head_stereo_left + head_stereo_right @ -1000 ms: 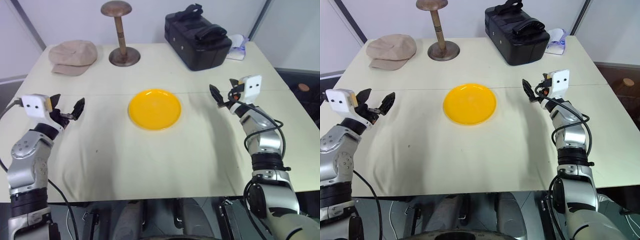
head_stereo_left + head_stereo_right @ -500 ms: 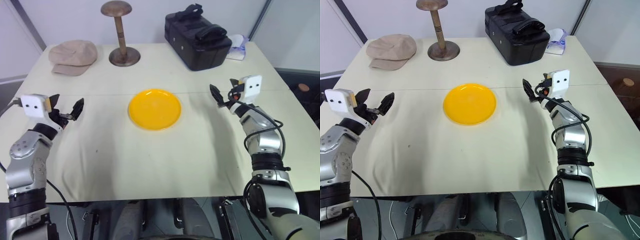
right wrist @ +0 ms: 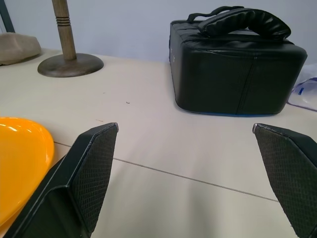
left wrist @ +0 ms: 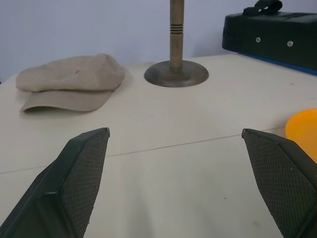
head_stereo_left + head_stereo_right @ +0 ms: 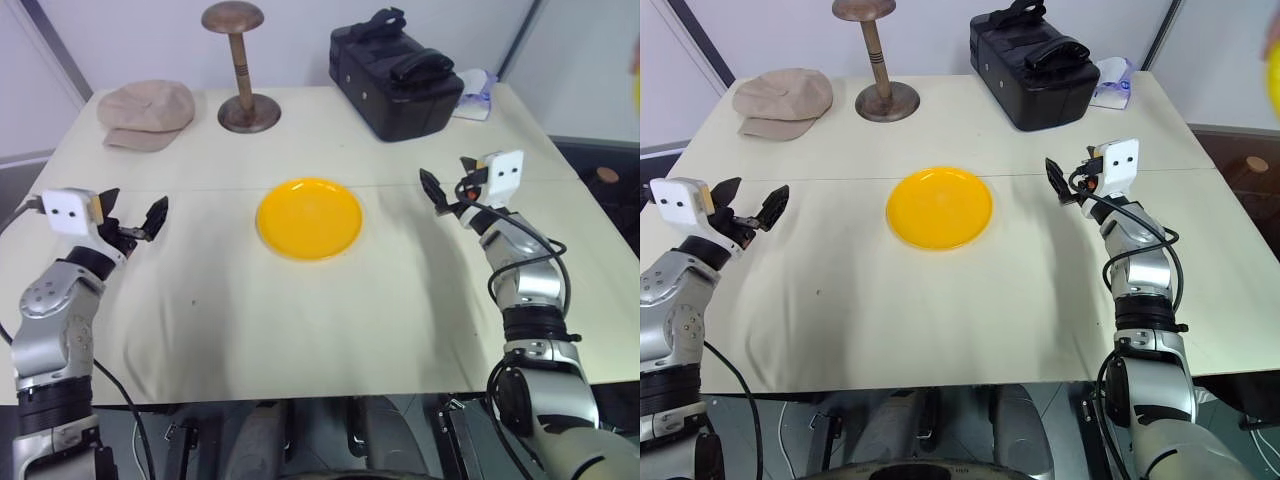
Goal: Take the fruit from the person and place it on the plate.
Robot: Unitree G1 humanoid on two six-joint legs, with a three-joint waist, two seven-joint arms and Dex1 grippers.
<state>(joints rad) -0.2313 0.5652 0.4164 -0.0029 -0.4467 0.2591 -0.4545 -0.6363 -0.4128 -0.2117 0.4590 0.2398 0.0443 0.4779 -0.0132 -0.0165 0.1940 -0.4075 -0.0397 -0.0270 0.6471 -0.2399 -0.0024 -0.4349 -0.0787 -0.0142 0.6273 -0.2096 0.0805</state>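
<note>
Both grippers, left (image 5: 133, 222) and right (image 5: 447, 192), spread empty flanking plate (image 5: 309, 217); awaiting handover, next reach for fruit (image 5: 1273, 75) at far right.

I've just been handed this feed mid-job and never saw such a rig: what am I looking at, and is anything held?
This is a two-armed humanoid robot at a cream-covered table. The two wide pictures come from its head, looking down. The two close pictures look out from each wrist between that arm's black fingers. The left gripper and right gripper hover open and hold nothing. In the middle lies a round bright yellow plate, bare. At the far edge are a beige cloth cap, a brown wooden round-based stand and a black padded case. A yellow sliver shows at the right border; I can't tell what it is.
</note>
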